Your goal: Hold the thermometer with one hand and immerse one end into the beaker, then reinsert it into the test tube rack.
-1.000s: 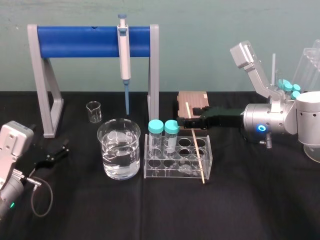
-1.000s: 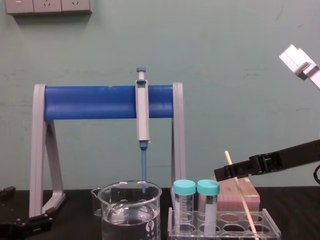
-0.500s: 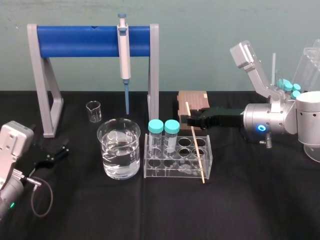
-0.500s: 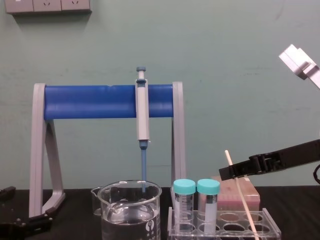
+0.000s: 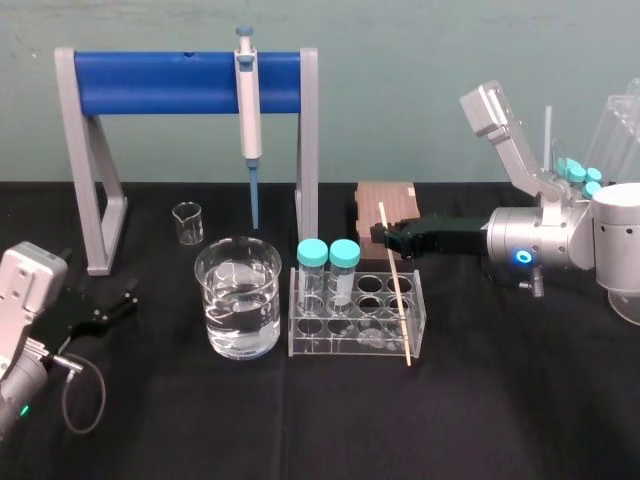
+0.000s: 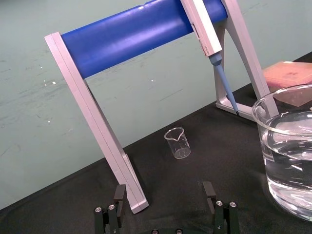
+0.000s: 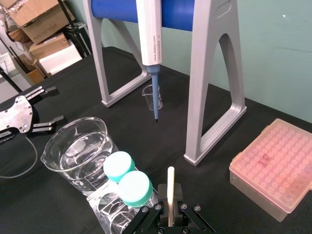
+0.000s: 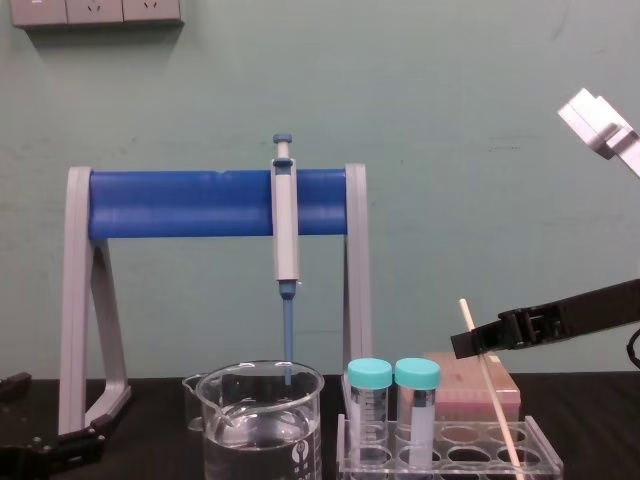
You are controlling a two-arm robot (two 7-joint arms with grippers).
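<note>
The thermometer (image 5: 395,285) is a thin cream rod standing tilted in a right-hand hole of the clear test tube rack (image 5: 350,346). My right gripper (image 5: 385,237) reaches in from the right and is shut on the rod near its top. In the right wrist view the thermometer (image 7: 170,187) sits pinched between the black fingers. From the chest, the thermometer (image 8: 490,390) leans through the right gripper (image 8: 470,343) down into the rack (image 8: 540,450). The large beaker (image 5: 238,310), part full of water, stands just left of the rack. My left gripper (image 5: 110,305) rests open on the table at the far left.
A grey-and-blue stand (image 5: 185,85) at the back carries a hanging pipette (image 5: 247,110). A small glass beaker (image 5: 187,222) sits beneath it. Two teal-capped tubes (image 5: 327,255) fill the rack's left holes. A pink tip box (image 5: 385,200) lies behind the rack.
The right gripper's fingers have closed onto the thermometer. The rod's top has shifted slightly to the right. The left arm has stayed still.
</note>
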